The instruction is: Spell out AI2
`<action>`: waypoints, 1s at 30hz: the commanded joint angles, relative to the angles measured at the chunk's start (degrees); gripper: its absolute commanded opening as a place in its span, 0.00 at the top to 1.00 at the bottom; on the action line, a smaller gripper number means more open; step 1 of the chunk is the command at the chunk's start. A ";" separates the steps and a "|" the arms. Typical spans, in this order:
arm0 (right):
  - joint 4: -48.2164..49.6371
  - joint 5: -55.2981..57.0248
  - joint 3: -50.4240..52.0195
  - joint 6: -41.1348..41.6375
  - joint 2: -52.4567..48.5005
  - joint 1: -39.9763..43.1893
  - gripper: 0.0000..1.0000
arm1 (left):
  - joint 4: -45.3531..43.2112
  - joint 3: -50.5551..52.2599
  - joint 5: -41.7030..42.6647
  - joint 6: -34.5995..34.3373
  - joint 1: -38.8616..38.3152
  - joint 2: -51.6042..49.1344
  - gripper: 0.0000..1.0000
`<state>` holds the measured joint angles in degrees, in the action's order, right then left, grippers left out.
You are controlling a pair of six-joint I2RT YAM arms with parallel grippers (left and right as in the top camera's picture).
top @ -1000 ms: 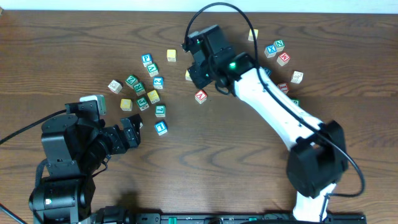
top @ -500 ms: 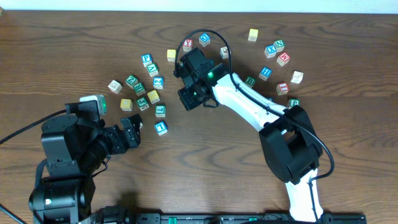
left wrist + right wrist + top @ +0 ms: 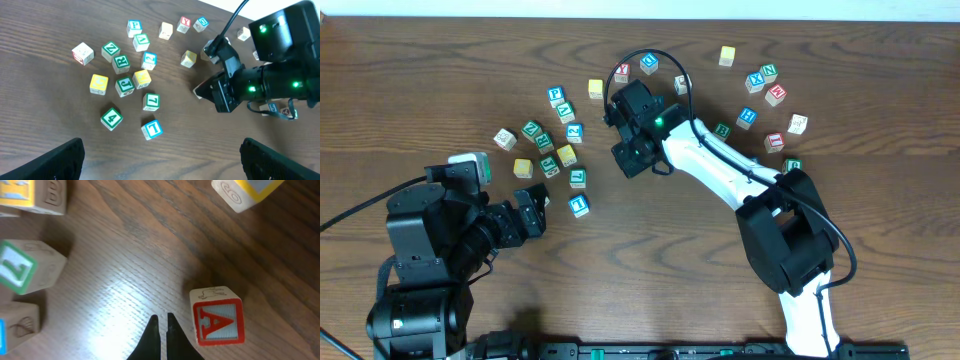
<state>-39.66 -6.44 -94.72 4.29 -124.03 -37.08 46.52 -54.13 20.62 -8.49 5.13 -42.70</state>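
Note:
A red letter A block [image 3: 217, 322] lies on the wooden table just right of my right gripper's fingertips [image 3: 161, 320], which are shut and empty, beside the block and not around it. In the overhead view my right gripper [image 3: 630, 158] covers that block. A blue block marked like an I or 1 [image 3: 579, 205] lies in front of the cluster; it also shows in the left wrist view [image 3: 151, 129]. My left gripper [image 3: 530, 212] is open and empty, its fingers [image 3: 160, 160] spread wide above bare table. I can pick out a block marked 2.
A cluster of letter blocks [image 3: 560, 140] lies left of centre, including a green 4 block [image 3: 111, 118] and a yellow block [image 3: 98, 83]. More blocks [image 3: 765, 85] are scattered at the back right. A yellow-edged block [image 3: 245, 192] lies behind the A block.
My right arm swung from the back toward the front left and came down over the red A block, then shifted very slightly. The left arm has not moved.

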 commanded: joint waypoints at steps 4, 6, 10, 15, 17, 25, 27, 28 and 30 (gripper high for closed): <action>1.07 1.68 2.16 -1.29 -0.98 -0.11 0.99 | 0.17 -0.79 -0.57 1.18 -0.07 0.04 0.02; 1.11 2.10 2.16 -1.40 -0.98 -0.09 0.99 | 0.17 -0.79 -0.57 1.18 -0.07 0.04 0.02; 1.07 3.74 2.16 -1.38 -0.98 -0.09 0.99 | 0.17 -0.79 -0.57 1.18 -0.07 0.04 0.02; 0.66 5.09 2.16 -1.38 -0.98 -0.09 0.99 | 0.17 -0.79 -0.57 1.20 -0.07 0.04 0.02; 0.37 5.27 2.16 -1.38 -0.98 -0.09 0.99 | 0.17 -0.79 -0.57 1.18 -0.07 0.04 0.02; -1.07 6.49 2.16 -1.42 -0.98 -0.09 0.99 | 0.17 -0.79 -0.57 1.18 -0.07 0.04 0.02; -1.51 7.58 2.16 -1.40 -0.98 -0.09 0.99 | 0.17 -0.79 -0.57 1.18 -0.07 0.04 0.02; -1.79 8.13 2.16 -1.40 -0.98 -0.09 0.99 | 0.17 -0.79 -0.57 1.18 -0.07 0.04 0.02; -2.21 9.16 2.16 -1.40 -0.98 -0.09 0.99 | 0.17 -0.79 -0.57 1.18 -0.07 0.04 0.02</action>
<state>-41.52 0.27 -92.90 3.62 -124.14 -37.08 46.52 -54.13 20.62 -8.49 5.13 -42.70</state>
